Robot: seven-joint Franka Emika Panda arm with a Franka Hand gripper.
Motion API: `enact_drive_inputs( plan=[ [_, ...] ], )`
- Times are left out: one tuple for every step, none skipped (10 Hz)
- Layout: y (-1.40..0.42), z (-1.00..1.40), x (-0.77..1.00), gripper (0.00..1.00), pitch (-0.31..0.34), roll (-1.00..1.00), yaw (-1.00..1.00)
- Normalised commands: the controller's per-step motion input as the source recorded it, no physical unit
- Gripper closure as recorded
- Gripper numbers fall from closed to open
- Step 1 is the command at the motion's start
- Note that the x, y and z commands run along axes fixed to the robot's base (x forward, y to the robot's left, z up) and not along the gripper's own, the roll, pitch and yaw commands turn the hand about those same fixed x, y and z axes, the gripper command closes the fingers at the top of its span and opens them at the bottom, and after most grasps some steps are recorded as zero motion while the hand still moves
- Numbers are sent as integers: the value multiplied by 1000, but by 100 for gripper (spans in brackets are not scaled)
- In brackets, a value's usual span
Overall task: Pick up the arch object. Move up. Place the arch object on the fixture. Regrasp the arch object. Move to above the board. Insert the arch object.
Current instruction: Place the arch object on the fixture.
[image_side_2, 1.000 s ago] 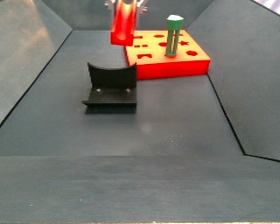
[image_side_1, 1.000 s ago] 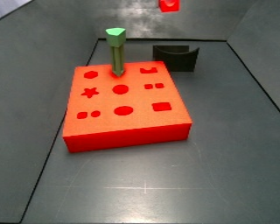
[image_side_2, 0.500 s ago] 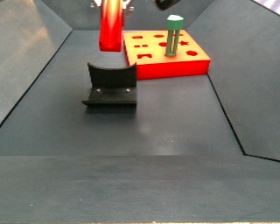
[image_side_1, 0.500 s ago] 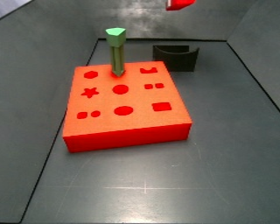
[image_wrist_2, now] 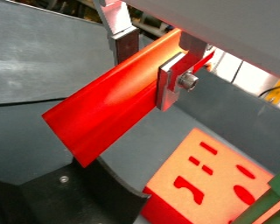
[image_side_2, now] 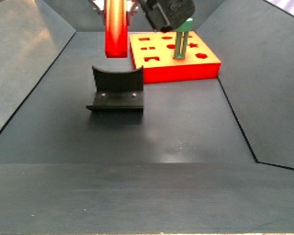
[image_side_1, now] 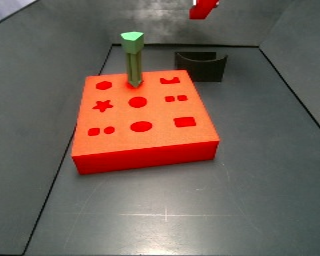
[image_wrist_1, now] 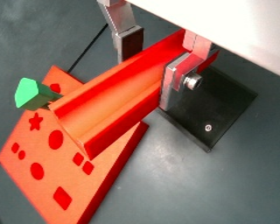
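The arch object (image_wrist_1: 108, 92) is a long bright red bar, and my gripper (image_wrist_1: 154, 61) is shut on it across its width in both wrist views (image_wrist_2: 149, 66). In a side view the arch object (image_side_2: 117, 29) hangs upright just above the fixture (image_side_2: 117, 89), a small black block with a curved hollow, without touching it. Only the bar's lower tip (image_side_1: 203, 7) shows in a side view, above the fixture (image_side_1: 200, 65). The board (image_side_1: 140, 120), an orange-red slab with cut-out holes, lies beside the fixture.
A green hexagonal-topped post (image_side_1: 132, 58) stands upright in the board's far edge, also seen as the green post (image_side_2: 183, 35). Dark sloping walls (image_side_2: 27, 73) ring the grey floor. The fixture's base plate (image_wrist_1: 219, 109) lies under the gripper.
The arch object has shifted slightly sideways above the fixture. The dark gripper body has come into a side view beside the bar.
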Motion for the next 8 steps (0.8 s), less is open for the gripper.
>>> enact_drive_inputs(
  plan=[
    [35, -7, 79, 100, 65, -269, -137],
    [132, -1000, 128, 100, 166, -1000, -84],
    [140, -1000, 134, 100, 148, -1000, -100],
    [140, -1000, 145, 100, 179, -981, -131],
    [136, -1000, 160, 100, 169, -826, -145],
    [140, -1000, 164, 100, 140, -659, -163],
    [142, -1000, 169, 100, 96, -431, -178],
    [137, -1000, 180, 100, 69, -278, -178]
  ],
)
